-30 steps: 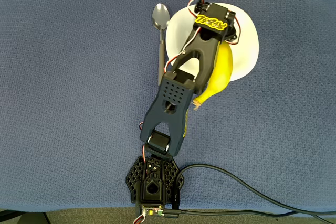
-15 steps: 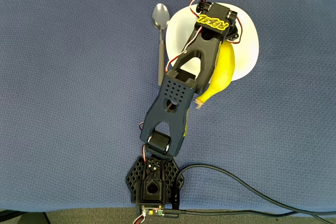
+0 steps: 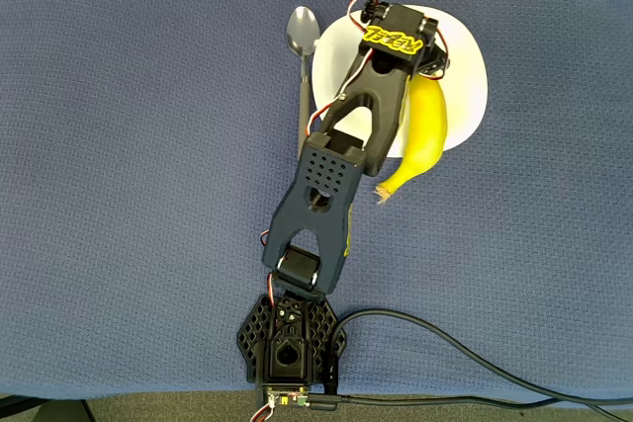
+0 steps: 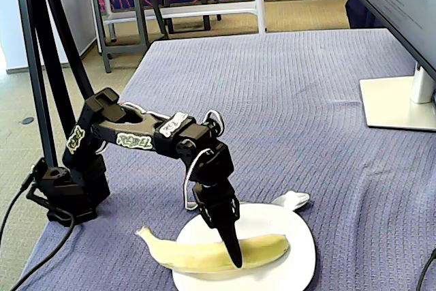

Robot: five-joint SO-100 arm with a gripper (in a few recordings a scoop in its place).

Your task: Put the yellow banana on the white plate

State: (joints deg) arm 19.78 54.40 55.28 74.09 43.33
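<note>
The fixed view shows the gripper (image 4: 235,258) pointing down at the yellow banana (image 4: 204,253); whether its fingers are apart cannot be told. Overhead, the arm hides it. The banana lies mostly on the white plate (image 3: 473,96), stem end overhanging toward the arm's base. Yellow arm lettering is unreadable. A spoon (image 3: 302,42) lies beside the plate.

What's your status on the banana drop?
Gripper down at the banana, open or shut unclear. Yellow banana lying across the white plate, stem end overhanging the rim. Spoon beside plate, not obstructing.
</note>
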